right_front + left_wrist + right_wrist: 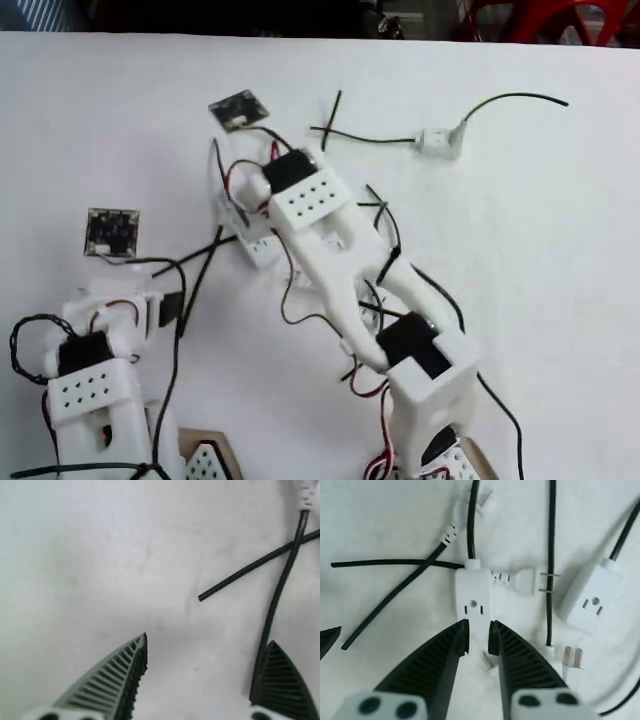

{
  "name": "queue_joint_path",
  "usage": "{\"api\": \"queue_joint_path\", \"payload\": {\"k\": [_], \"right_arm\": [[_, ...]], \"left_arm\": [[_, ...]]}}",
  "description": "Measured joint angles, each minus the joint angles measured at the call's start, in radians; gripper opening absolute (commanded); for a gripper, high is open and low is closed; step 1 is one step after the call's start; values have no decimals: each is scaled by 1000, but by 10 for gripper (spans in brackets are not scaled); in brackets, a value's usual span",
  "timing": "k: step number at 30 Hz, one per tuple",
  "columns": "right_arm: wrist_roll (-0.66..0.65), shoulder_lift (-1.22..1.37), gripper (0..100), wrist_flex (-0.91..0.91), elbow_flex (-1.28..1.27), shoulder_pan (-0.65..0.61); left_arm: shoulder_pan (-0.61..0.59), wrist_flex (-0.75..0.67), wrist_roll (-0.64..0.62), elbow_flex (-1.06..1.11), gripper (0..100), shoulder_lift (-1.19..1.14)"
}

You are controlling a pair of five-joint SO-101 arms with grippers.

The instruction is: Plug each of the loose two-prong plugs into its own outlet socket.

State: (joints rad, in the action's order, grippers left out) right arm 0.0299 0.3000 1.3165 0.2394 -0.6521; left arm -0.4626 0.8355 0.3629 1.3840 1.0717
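Fingers (440, 670) of the right gripper (478, 636) stand narrowly parted, with nothing plainly held between them. Their tips sit right over the near end of a white socket (472, 592). That socket lies flat on the table (380, 520), slotted face up. Its long axis runs straight away from the fingertips — in line with the gripper, with its cord leaving at the far end.

A loose white plug (517, 578) lies just beside the socket's flank, turned crosswise to it. Its two prongs point away from this socket and toward a second socket (592, 600), which lies at a slant nearby, also face up. A second plug (572, 657) rests near one right finger, prongs showing.

The left gripper (202, 680) is spread wide over bare table beside two crossing black cables (270, 605), gripping nothing.

The right arm looks much the nearer to both plugs. Either plug lies flat on its side while the sockets face upward — so a plug would likely need standing prongs-down before it could enter the slots.
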Motion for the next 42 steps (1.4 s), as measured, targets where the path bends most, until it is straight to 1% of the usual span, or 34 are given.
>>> {"api": "queue_joint_path", "payload": {"k": [3, 7, 10, 19, 23, 26, 30, 36, 38, 42], "right_arm": [[3, 8, 159, -38, -8, -25], [3, 92, 149, -44, -8, -38], [3, 129, 149, 18, 9, -38], [6, 130, 144, 316, 68, -38], [31, 130, 82, 382, 68, -38], [46, 130, 70, 388, 60, -37], [46, 120, 70, 388, -46, -60], [46, -69, 70, 377, -276, -87], [51, -127, 70, 330, -362, -83], [55, -184, 70, 161, -545, -48]], "left_arm": [[-28, -11, 0, 0, 347, 0], [-32, -12, 0, 0, 347, 0], [-32, -12, 0, 0, 347, 0], [-32, -12, 0, 0, 348, 0], [-32, -12, 0, 0, 349, 0], [-32, -12, 0, 0, 349, 0], [-32, -12, 0, 0, 349, 0], [-32, -12, 0, 0, 349, 0], [-32, -12, 0, 0, 349, 0], [-32, -12, 0, 0, 349, 0]]}}
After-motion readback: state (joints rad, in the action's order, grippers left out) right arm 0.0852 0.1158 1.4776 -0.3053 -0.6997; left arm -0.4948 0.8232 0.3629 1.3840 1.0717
